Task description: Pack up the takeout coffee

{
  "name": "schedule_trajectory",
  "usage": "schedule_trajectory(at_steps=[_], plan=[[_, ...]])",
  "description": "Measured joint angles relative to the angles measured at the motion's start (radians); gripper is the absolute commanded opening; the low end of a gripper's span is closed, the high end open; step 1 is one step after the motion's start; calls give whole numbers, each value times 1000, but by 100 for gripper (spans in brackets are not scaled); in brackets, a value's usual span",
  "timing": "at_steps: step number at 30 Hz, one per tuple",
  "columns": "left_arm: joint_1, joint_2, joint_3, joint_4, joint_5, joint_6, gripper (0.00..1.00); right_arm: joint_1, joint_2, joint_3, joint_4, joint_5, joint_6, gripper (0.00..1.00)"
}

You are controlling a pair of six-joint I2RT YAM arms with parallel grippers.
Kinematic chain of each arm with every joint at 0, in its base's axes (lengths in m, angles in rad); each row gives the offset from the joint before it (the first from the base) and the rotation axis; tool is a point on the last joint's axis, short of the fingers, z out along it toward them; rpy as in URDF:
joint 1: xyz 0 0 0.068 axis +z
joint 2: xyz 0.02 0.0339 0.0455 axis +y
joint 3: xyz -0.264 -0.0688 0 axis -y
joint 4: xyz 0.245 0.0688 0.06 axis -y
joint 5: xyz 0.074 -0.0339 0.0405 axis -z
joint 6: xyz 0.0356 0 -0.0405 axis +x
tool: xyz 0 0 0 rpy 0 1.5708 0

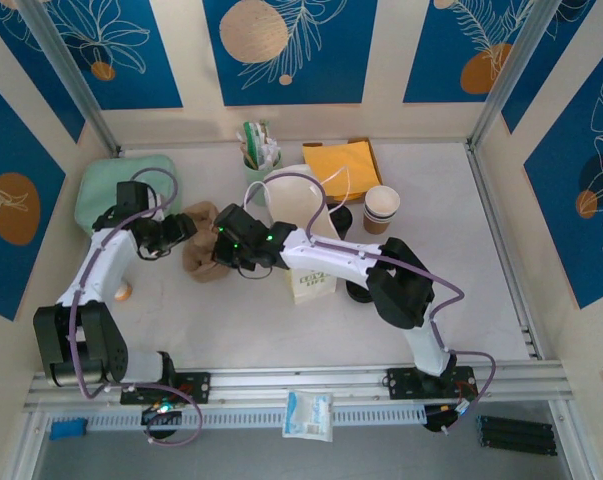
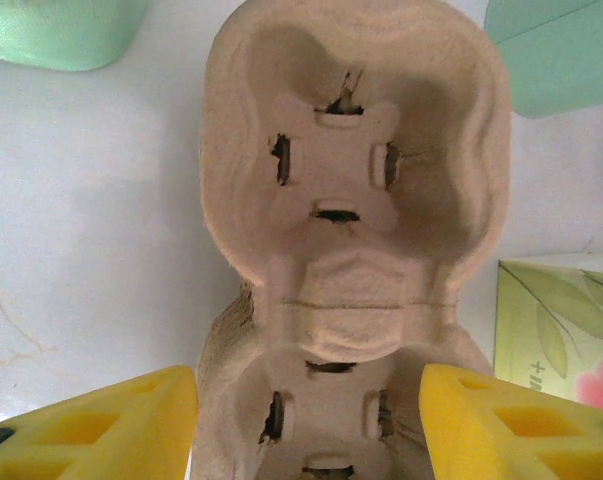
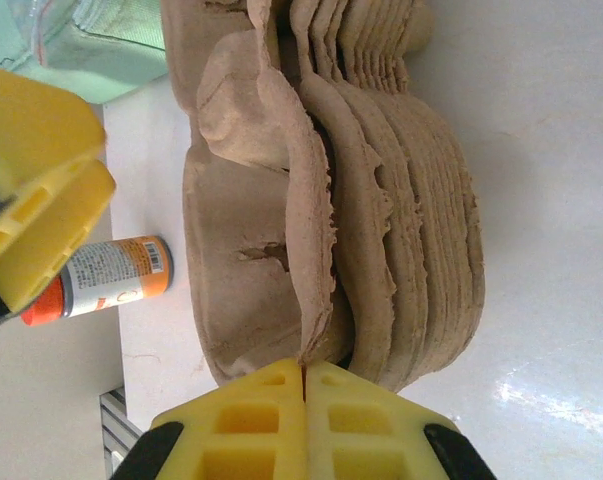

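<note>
The takeout coffee cups [image 1: 382,205], white over a brown band and nested, stand at the back right, away from both grippers. A stack of brown pulp cup carriers [image 1: 199,268] lies left of centre. My right gripper [image 3: 304,368] is shut on the rim of the top carrier [image 3: 266,200], which is still on the stack [image 3: 421,230] below it; this gripper [image 1: 224,248] sits at the stack's right side. My left gripper [image 2: 309,390] hovers open above the same carrier [image 2: 351,170], one yellow finger on each side, at the stack's left end [image 1: 176,232].
A small orange bottle [image 3: 101,275] lies on the table beside the stack. A green leaf-print box [image 1: 311,282] sits under the right arm. A green cloth [image 1: 121,185], cream bag [image 1: 296,195], sachet cup [image 1: 259,150], orange folder [image 1: 343,165] and black lids [image 1: 359,290] surround the middle.
</note>
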Motion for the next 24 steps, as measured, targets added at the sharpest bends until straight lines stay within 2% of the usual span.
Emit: schedule_trajectory(at_steps=[24], plan=[[3,154,81,101,60,-47,61,-11,-21,-61,2,15,0,0]])
